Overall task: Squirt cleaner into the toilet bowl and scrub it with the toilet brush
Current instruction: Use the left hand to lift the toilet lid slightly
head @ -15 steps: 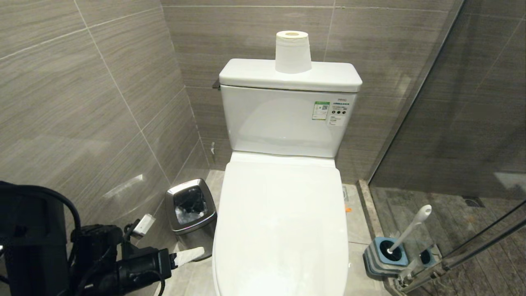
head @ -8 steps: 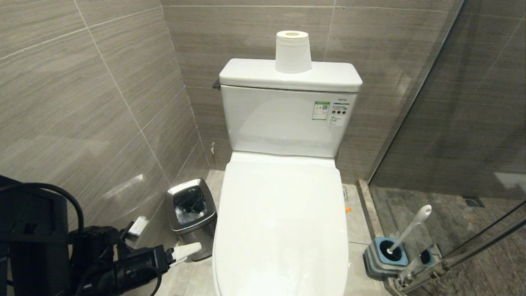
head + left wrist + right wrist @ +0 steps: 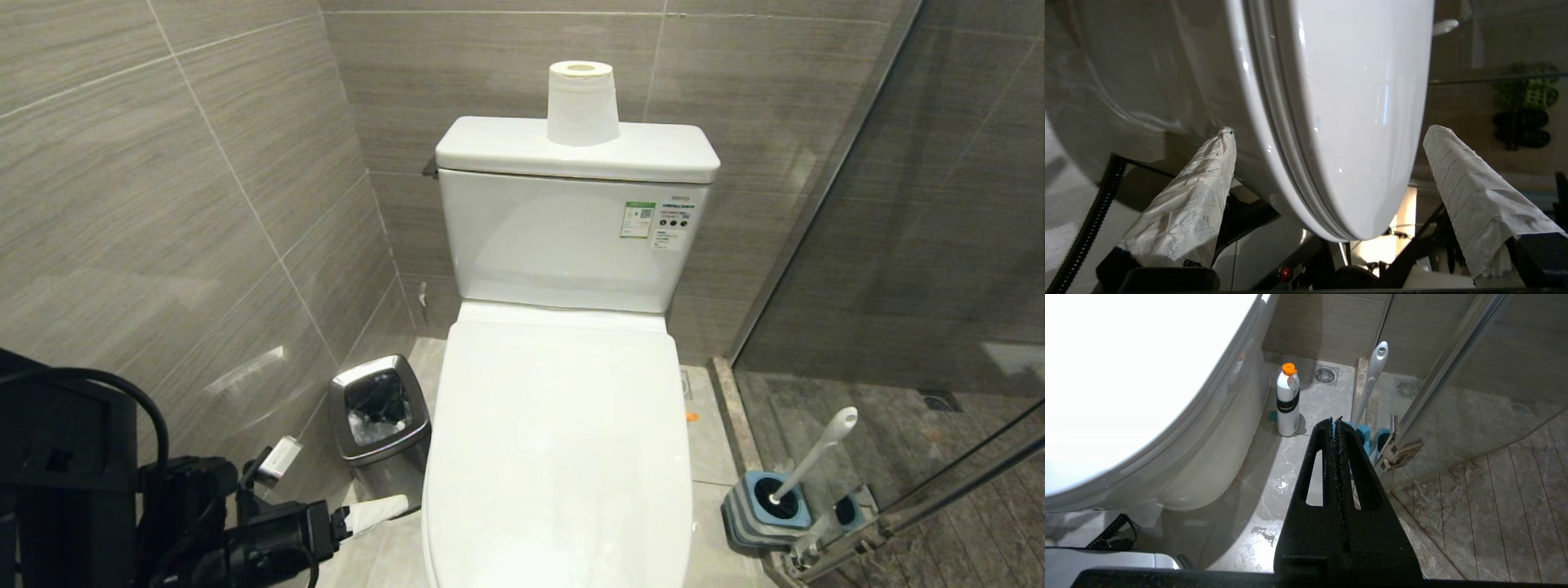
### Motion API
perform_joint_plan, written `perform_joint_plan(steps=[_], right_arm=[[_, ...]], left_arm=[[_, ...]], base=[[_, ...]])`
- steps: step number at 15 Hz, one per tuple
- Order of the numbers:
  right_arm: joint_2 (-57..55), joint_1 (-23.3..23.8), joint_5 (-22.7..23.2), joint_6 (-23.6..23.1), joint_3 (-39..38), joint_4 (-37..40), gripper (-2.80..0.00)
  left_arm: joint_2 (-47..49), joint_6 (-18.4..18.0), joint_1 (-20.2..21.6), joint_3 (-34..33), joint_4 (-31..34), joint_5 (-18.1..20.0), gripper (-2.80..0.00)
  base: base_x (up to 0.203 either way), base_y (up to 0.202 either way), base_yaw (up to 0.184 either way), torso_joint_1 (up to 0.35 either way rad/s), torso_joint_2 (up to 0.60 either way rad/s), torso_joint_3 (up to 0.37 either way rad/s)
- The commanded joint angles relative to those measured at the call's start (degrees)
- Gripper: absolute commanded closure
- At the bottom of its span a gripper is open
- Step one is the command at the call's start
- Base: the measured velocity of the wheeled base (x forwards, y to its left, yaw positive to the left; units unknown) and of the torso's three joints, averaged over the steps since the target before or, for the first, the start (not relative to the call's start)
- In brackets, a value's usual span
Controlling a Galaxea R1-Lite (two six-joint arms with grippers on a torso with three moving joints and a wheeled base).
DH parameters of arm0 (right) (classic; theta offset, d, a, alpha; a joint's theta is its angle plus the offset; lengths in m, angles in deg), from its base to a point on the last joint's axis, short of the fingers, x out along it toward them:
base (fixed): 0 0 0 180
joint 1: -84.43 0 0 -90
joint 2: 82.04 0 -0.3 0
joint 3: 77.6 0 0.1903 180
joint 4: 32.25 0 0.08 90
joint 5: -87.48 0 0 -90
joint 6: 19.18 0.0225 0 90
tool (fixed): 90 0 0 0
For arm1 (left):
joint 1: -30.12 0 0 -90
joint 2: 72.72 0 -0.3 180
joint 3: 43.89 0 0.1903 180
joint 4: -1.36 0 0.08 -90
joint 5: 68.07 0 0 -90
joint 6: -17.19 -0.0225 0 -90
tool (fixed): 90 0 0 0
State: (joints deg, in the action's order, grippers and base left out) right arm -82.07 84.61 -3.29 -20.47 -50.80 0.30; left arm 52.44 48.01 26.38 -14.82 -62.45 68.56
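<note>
**Lid's still down, left claw lining up**

Head view: left gripper (image 3: 367, 510) sits low beside the closed lid (image 3: 559, 441); toilet brush (image 3: 808, 457) in its holder (image 3: 763, 510).

Left wrist: its paper-wrapped fingers (image 3: 1192, 196) have just spread wide, straddling the lid's edge, probably to lift it.

Right wrist: right gripper (image 3: 1337, 420) pressed together, parked; bottle (image 3: 1287, 401) nearby.

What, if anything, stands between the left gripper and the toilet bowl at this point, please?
The closed lid covers the toilet bowl completely. The open left gripper straddles the lid's left edge, its paper-wrapped fingers on either side, gripping nothing yet.
</note>
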Motion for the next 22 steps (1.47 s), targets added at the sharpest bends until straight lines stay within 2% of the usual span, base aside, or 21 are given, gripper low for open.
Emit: perform_joint_plan(steps=[1,2,3,5,7,9,13,17,22], right_arm=[[0.1,0.0,0.0,0.0,0.0,0.0,0.00],[0.1,0.0,0.0,0.0,0.0,0.0,0.00],[0.1,0.0,0.0,0.0,0.0,0.0,0.00],[0.1,0.0,0.0,0.0,0.0,0.0,0.00],[0.1,0.0,0.0,0.0,0.0,0.0,0.00],[0.1,0.0,0.0,0.0,0.0,0.0,0.00],[0.1,0.0,0.0,0.0,0.0,0.0,0.00],[0.1,0.0,0.0,0.0,0.0,0.0,0.00],[0.0,0.0,0.0,0.0,0.0,0.0,0.00]], left_arm=[[-0.5,-0.9,0.2,-1.1,-0.5,5.8,-2.80],[-0.3,-2.6,0.2,-2.3,-0.5,8.6,-2.80],[0.5,-4.4,0.0,-2.9,-0.5,9.5,-2.80],[2.6,-6.6,-0.5,-2.1,-0.5,9.3,-2.80],[3.2,-6.7,-0.6,-1.2,-0.5,7.9,-2.80],[4.3,-6.9,-2.1,0.3,-0.5,4.1,-2.80],[5.3,-7.0,-5.0,2.1,-0.5,0.0,-2.80],[6.2,-7.0,-7.2,3.3,-0.5,-1.6,-2.80],[5.6,-6.9,-8.8,3.1,-0.5,-1.9,-2.80]], base=[[0.000,0.000,0.000,0.000,0.00,0.000],[0.000,0.000,0.000,0.000,0.00,0.000],[0.000,0.000,0.000,0.000,0.00,0.000],[0.000,0.000,0.000,0.000,0.00,0.000],[0.000,0.000,0.000,0.000,0.00,0.000],[0.000,0.000,0.000,0.000,0.00,0.000],[0.000,0.000,0.000,0.000,0.00,0.000],[0.000,0.000,0.000,0.000,0.00,0.000],[0.000,0.000,0.000,0.000,0.00,0.000]])
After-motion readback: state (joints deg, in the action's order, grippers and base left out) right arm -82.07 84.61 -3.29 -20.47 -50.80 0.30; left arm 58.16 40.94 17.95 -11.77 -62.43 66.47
